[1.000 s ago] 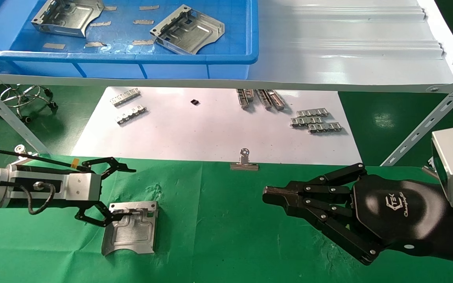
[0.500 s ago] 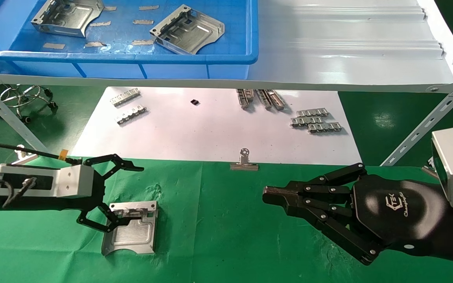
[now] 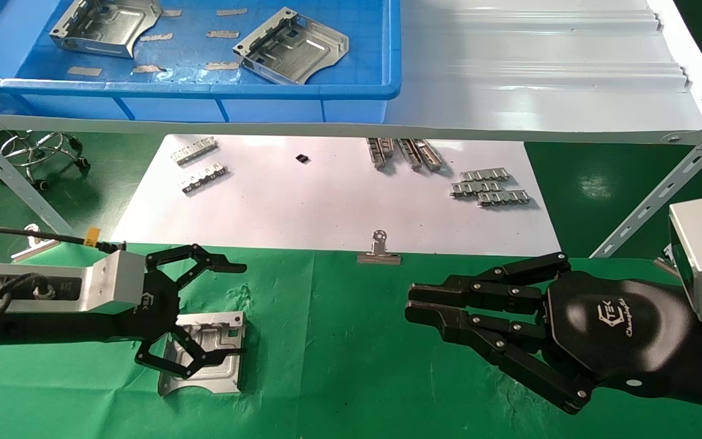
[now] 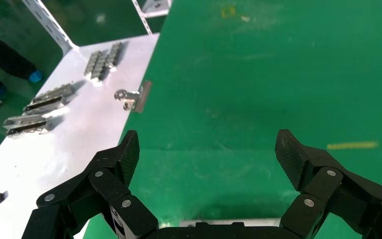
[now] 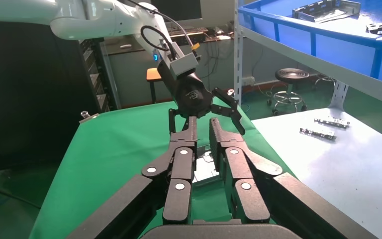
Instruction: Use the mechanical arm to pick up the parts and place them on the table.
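One silver part (image 3: 220, 323) lies flat on the green table (image 3: 339, 341) at the left. My left gripper (image 3: 236, 309) hovers over it, open wide and empty; its lower fingers cross the part's near half. In the left wrist view the gripper (image 4: 206, 149) is spread wide, with the part's edge (image 4: 219, 222) just below the palm. My right gripper (image 3: 409, 303) is held high over the table's right side, fingers parted by a narrow gap, holding nothing. The right wrist view shows it (image 5: 204, 124) pointing at the part (image 5: 205, 170). Two more parts (image 3: 104, 24) (image 3: 293, 49) lie in the blue bin (image 3: 205, 88).
The bin stands on a pale grey ribbed shelf (image 3: 540, 73) above the table's far edge. A white sheet (image 3: 326, 207) behind the cloth holds toothed metal strips (image 3: 488, 186). A silver binder clip (image 3: 378, 250) sits at the cloth's far edge. A slanted shelf brace (image 3: 662, 189) stands at the right.
My left gripper has moved right and turned over the part, its lower fingers now crossing the plate. My right gripper's fingers have parted slightly. The part has not moved.
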You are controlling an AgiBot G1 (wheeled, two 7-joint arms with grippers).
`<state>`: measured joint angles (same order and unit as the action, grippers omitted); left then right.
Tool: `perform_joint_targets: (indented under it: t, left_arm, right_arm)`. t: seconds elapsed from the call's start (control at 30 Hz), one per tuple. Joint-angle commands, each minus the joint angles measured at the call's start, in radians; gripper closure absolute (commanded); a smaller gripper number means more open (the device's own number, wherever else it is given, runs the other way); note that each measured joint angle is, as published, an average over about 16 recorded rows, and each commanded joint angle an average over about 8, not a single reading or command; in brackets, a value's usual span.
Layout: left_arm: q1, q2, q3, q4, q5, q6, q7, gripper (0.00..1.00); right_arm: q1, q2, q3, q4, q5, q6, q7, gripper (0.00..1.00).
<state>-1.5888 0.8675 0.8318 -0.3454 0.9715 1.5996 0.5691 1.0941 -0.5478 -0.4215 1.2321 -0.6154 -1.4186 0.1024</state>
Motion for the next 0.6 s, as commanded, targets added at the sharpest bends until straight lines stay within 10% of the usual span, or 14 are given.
perform_joint_targets:
  t: [0.03, 0.6]
  left_arm:
    - [0.021, -0.011, -0.023, -0.039, -0.01, -0.004, -0.031, 0.0]
    - [0.199, -0.099, -0.214, -0.364, -0.093, -0.04, -0.293, 0.0]
  right_arm:
    - [0.0, 0.0, 0.0, 0.0, 0.0, 0.0, 0.0, 0.0]
    - [0.0, 0.0, 0.0, 0.0, 0.0, 0.0, 0.0, 0.0]
